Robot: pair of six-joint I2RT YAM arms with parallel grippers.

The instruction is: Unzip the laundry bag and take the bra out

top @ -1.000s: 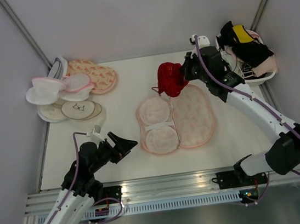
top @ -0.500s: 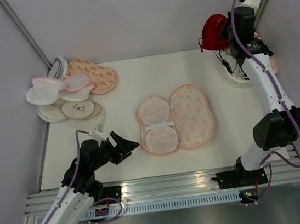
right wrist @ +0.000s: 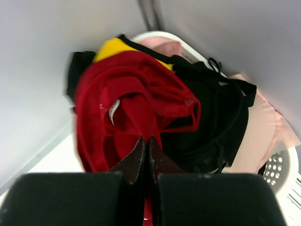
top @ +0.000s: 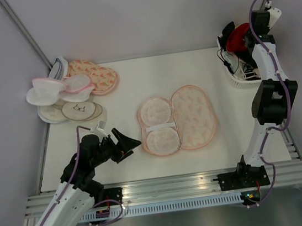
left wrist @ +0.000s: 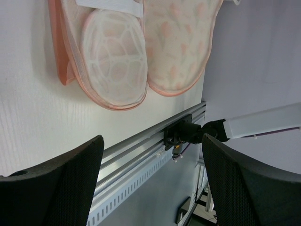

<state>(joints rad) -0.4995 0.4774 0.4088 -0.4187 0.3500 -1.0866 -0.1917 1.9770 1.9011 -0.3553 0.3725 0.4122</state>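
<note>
The laundry bag (top: 177,119) lies unzipped and spread open in the middle of the table, its mesh inner cups on the left half. It also shows in the left wrist view (left wrist: 141,52). The deep red bra (top: 237,38) hangs from my right gripper (top: 248,38) over the white basket (top: 241,81) at the back right. In the right wrist view my right gripper (right wrist: 147,141) is shut on the bra (right wrist: 127,99). My left gripper (top: 126,147) is open and empty, left of the bag near the front edge; its fingers (left wrist: 51,183) frame the table edge.
The basket (right wrist: 282,169) holds black (right wrist: 221,122), yellow (right wrist: 115,47) and beige-pink (right wrist: 263,122) garments. A pile of white round pouches (top: 54,95) and another carrot-print bag (top: 99,75) lie at the back left. Metal rails (top: 172,187) run along the front edge.
My right gripper carried the red bra from above the open bag to the back right, over the basket. My left arm has barely moved.
</note>
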